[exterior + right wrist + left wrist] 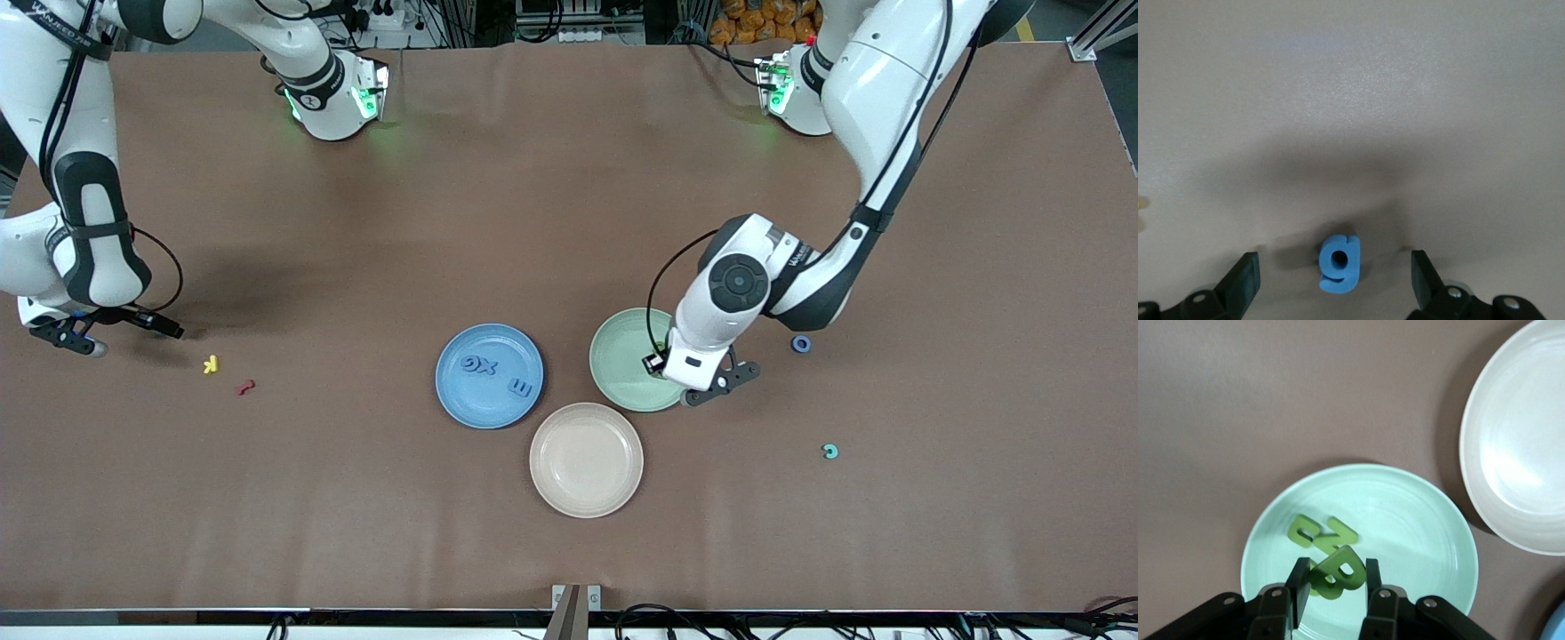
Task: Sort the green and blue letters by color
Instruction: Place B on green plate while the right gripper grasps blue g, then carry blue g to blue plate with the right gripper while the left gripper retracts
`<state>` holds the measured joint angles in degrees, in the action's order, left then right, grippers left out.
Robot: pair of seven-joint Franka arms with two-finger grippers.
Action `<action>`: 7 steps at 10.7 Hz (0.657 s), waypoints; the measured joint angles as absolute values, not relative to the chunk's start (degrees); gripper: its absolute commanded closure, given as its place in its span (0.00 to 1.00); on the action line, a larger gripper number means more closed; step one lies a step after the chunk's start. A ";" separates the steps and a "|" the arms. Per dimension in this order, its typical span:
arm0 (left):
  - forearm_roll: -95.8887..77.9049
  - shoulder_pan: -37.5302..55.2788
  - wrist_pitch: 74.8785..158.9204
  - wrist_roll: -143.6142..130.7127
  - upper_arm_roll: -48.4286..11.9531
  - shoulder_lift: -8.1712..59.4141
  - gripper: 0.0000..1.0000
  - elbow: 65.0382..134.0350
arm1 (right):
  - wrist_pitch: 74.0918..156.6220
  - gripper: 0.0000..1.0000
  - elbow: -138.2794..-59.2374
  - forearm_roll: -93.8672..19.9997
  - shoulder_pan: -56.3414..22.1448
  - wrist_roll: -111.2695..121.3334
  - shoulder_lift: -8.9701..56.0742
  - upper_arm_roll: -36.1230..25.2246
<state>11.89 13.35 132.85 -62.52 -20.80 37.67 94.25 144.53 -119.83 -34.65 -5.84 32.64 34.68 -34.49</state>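
Hovering low near the desk edge at the right arm's end, the right end effector [1335,283] is spread wide, a blue letter [1339,263] lying on the desk centred between its fingers, long axis along the approach. The left end effector [1335,587], over the green plate [1418,520], pinches a green letter [1337,571].

Left claw [1335,587] closed, right claw [1335,283] agape

brown table cover [533,222] | cables along top edge | even light
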 measured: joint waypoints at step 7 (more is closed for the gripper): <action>11.89 13.14 132.70 -61.98 -19.86 37.68 0.00 94.48 | 144.48 1.00 -119.11 -34.73 -3.42 37.18 34.76 -33.12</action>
<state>11.89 13.14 132.70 -61.98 -19.86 37.68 94.48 144.48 -119.11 -34.73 -3.42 37.18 34.76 -33.12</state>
